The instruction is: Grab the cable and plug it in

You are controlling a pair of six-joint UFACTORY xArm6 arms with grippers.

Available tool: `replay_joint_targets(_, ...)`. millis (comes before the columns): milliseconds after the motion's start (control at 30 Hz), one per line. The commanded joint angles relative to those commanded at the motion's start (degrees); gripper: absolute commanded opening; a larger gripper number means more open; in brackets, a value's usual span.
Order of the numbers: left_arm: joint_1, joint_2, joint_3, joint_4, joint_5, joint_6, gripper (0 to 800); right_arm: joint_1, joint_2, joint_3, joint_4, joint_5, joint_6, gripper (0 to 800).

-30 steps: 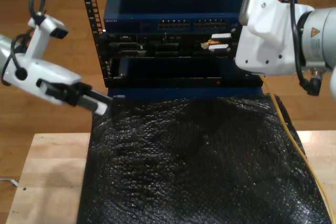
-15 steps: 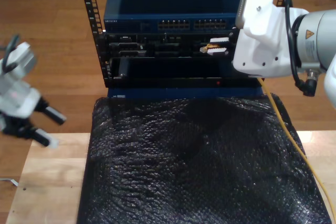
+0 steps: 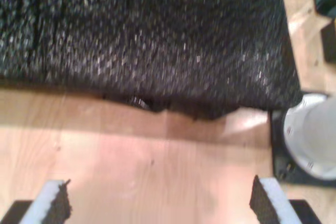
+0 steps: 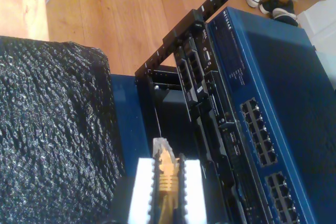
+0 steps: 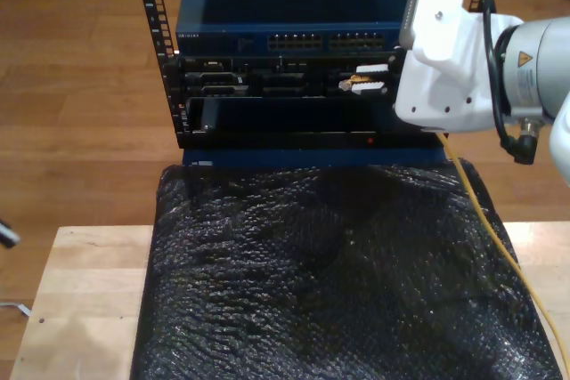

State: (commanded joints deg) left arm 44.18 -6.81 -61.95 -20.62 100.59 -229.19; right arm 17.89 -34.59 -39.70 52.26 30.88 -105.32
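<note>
My second gripper is shut on the cable's clear plug, whose tip points toward the dark equipment rack. In the exterior view this gripper holds the plug just in front of the rack's face at that view's right. From there the yellow cable trails down over the black mat's edge. My first gripper is open over bare wooden table, with nothing between its black-padded fingers.
A blue network switch with rows of ports tops the rack. A black bubble-wrap mat covers most of the wooden table. A grey-white arm base stands near the mat's corner.
The first arm has swung away and left the exterior view at its left edge. The second arm with the plug has shifted only slightly at the rack.
</note>
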Motion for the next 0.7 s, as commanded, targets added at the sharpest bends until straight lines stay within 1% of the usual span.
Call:
replay_joint_targets(233, 6.1, 0.0, 0.7, 3.2, 0.1, 12.0, 798, 0.0, 0.4, 0.1, 0.0, 0.1, 0.0, 0)
replay_joint_targets(333, 9.8, 0.0, 2.2, 4.3, 0.0, 16.4, 798, 0.0, 0.5, 0.1, 0.0, 0.0, 0.0, 0)
replay_joint_targets(500, 16.4, 0.0, 2.9, 6.9, -0.1, 25.6, 798, 0.0, 0.6, 0.1, 0.0, 0.0, 0.0, 0)
replay_joint_targets(600, 20.1, 0.1, 3.2, 6.9, 0.2, 29.4, 798, 0.0, 1.3, 0.1, 0.0, 0.0, 0.0, 0)
replay_joint_targets(700, 23.8, 0.0, 5.1, 7.6, 0.2, 33.1, 798, 0.0, 1.6, 0.1, -0.1, 0.0, 0.0, 0)
